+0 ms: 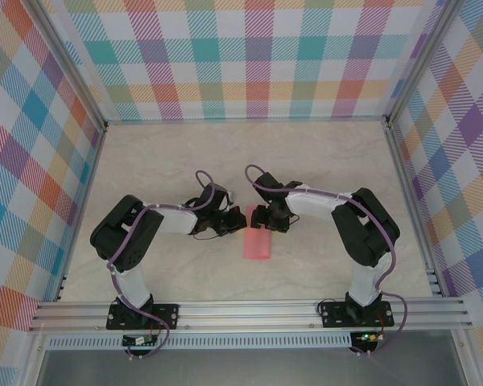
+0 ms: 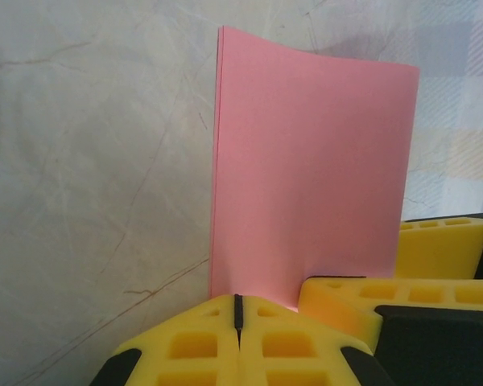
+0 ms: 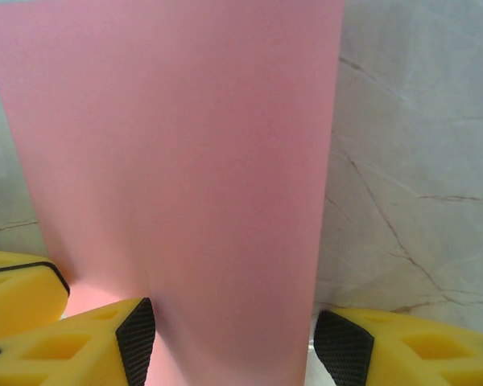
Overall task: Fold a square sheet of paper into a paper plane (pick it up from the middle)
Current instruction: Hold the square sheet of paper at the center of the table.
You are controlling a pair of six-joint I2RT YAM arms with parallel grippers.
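The square sheet of paper point(image 1: 256, 244) is seen lying on the table point(image 1: 153, 161), already folded over into a narrow pink strip. Two layers can be made out along one long edge in the left wrist view. It's parked roughly mid-table between the two arms, a bit nearer the near edge than the far one, with its long sides running far to near. Its middle is covered by the two grippers, which are brought nose to nose right over it.

The left gripper point(image 2: 237, 312) is closed right up, yellow fingers pressed together with only a thin seam left between them. The tips are planted about midway along the strip, close to the doubled edge. Whether any paper is actually nipped in that seam can't be told, since the paper there is hidden behind the fingertips.

The right gripper point(image 3: 235, 346) is held partly open, jaws well apart, and the strip is straddled by them. One black-tipped finger point(image 3: 135, 342) is set over the paper, while the other is placed just beside the opposite long edge, on bare table. Nothing is clamped by it. A yellow finger of the other gripper can be spotted just beside each gripper in both wrist views.
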